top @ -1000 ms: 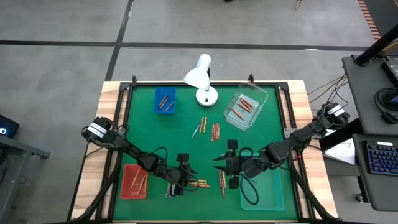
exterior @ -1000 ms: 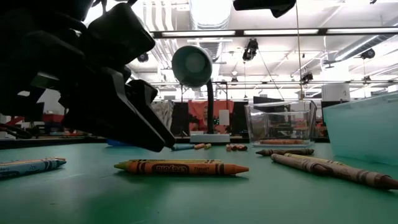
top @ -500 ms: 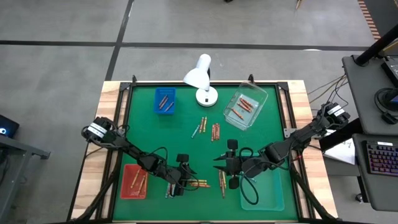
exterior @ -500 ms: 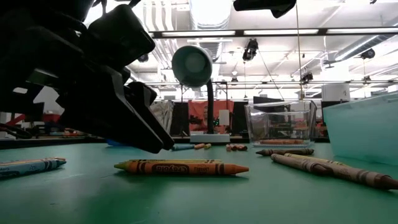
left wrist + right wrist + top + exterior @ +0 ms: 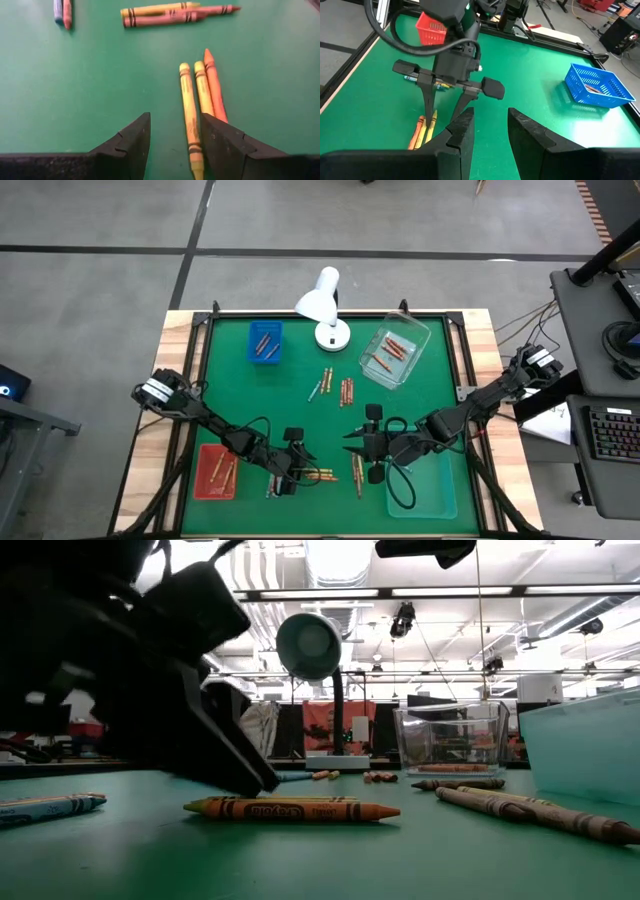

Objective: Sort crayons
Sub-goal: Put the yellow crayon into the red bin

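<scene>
**Left gripper low over near-edge crayons, nothing held**

At the table's near edge, the left gripper (image 5: pixel 300 472) is seen down by a trio of crayons (image 5: pixel 200 95), two yellow and one orange, lying side by side on the green mat (image 5: pixel 300 390). Its fingers (image 5: pixel 127 147) are spread apart with a yellow crayon between them; nothing is gripped, and one finger appears to sit just beside the yellow crayon, though contact cannot be told. The right gripper (image 5: pixel 352 442) is parked near the mat's middle front, fingers parted, empty, pointed toward the left one.

More crayons are scattered: a cluster at mat centre (image 5: pixel 338 388), a few by the right gripper (image 5: pixel 358 472), a blue one (image 5: pixel 45 807) at the near left. Some are already placed in the blue tray (image 5: pixel 265 342), the red tray (image 5: pixel 216 471) and the clear tray (image 5: pixel 394 351). A light green tray (image 5: pixel 425 485) is seen at the near right. A white desk lamp (image 5: pixel 322 305) stands at the far edge.
</scene>
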Robot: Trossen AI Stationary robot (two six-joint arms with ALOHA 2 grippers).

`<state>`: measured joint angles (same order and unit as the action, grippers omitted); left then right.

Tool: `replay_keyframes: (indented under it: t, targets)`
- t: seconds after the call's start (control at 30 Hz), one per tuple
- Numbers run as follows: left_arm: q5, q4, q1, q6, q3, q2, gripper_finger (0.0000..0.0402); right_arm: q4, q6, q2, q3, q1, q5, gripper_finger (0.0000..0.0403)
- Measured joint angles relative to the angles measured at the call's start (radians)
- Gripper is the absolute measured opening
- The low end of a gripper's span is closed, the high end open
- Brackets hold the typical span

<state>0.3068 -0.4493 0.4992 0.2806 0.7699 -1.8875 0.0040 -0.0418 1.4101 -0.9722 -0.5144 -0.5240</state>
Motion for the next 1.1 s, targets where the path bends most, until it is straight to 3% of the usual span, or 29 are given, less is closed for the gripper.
replay_keyframes:
  t: [0.4, 0.53, 0.8, 1.1]
  targets:
    - [0.0, -0.022, -0.006, 0.017, 0.0, -0.031, 0.0154, -0.006, -0.001, 0.0, 0.0, 0.0, 0.0, 0.0107]
    - [0.067, 0.007, -0.005, 0.018, 0.002, -0.029, 0.0144, -0.006, -0.001, 0.0, 0.0, 0.0, 0.0, 0.0107]
    - [0.131, 0.028, -0.004, 0.017, 0.004, -0.052, 0.0099, -0.007, -0.003, 0.0, 0.0, 0.0, 0.0, 0.0107]
    - [0.141, 0.008, -0.004, 0.005, 0.004, -0.094, 0.0012, -0.007, -0.001, 0.0, 0.0, 0.0, -0.001, 0.0107]
